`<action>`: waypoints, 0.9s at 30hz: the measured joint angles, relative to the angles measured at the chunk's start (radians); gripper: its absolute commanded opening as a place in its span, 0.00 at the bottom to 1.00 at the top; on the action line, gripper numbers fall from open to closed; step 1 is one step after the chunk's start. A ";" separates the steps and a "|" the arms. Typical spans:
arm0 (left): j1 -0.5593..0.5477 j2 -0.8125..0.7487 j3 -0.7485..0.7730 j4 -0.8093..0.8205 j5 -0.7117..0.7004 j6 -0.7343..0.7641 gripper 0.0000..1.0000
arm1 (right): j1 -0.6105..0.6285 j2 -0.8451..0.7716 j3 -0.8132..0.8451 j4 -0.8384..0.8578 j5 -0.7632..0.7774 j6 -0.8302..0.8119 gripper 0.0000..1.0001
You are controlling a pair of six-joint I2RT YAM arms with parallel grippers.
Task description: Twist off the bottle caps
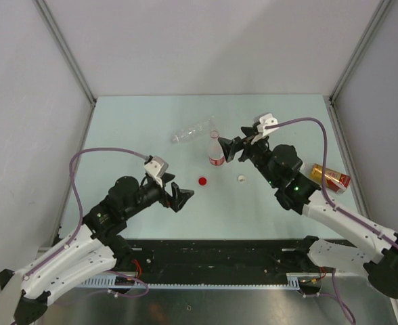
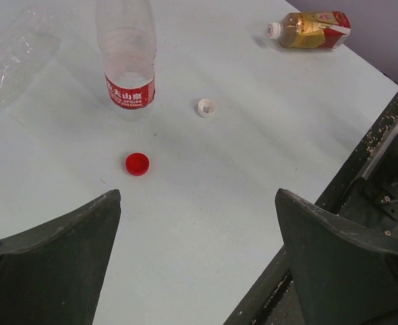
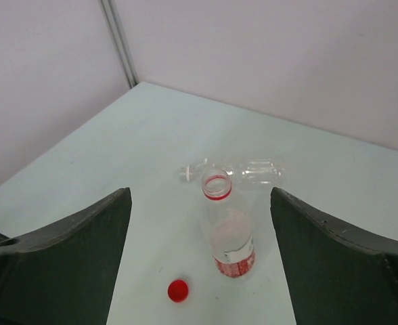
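Note:
The red-label bottle stands upright with an open mouth. The red cap lies loose on the table in front of it, and one white cap lies loose to its right. The clear crinkled bottle lies on its side behind. The amber bottle lies at the right edge with a white cap on it. My right gripper is open and empty just right of the standing bottle. My left gripper is open and empty, near-left of the red cap.
Grey walls enclose the table on three sides. The black rail runs along the near edge by the arm bases. The amber bottle sits close to the right table edge.

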 measured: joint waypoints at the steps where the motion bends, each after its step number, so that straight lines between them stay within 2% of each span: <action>1: 0.000 0.006 0.000 0.000 0.000 -0.001 0.99 | -0.004 -0.016 0.000 -0.028 -0.001 0.007 0.88; 9: 0.000 0.140 0.001 0.002 0.004 -0.025 0.99 | -0.067 -0.106 -0.021 -0.227 0.012 0.037 0.91; 13: 0.000 0.264 0.022 0.000 0.034 -0.035 1.00 | -0.138 -0.125 -0.049 -0.301 0.046 0.064 0.99; 19: -0.004 0.355 0.071 0.027 0.090 -0.056 0.99 | -0.346 -0.127 -0.118 -0.372 0.111 0.151 0.99; 27: -0.022 0.342 0.040 0.089 0.132 -0.097 0.99 | -0.631 -0.127 -0.156 -0.432 0.180 0.301 0.99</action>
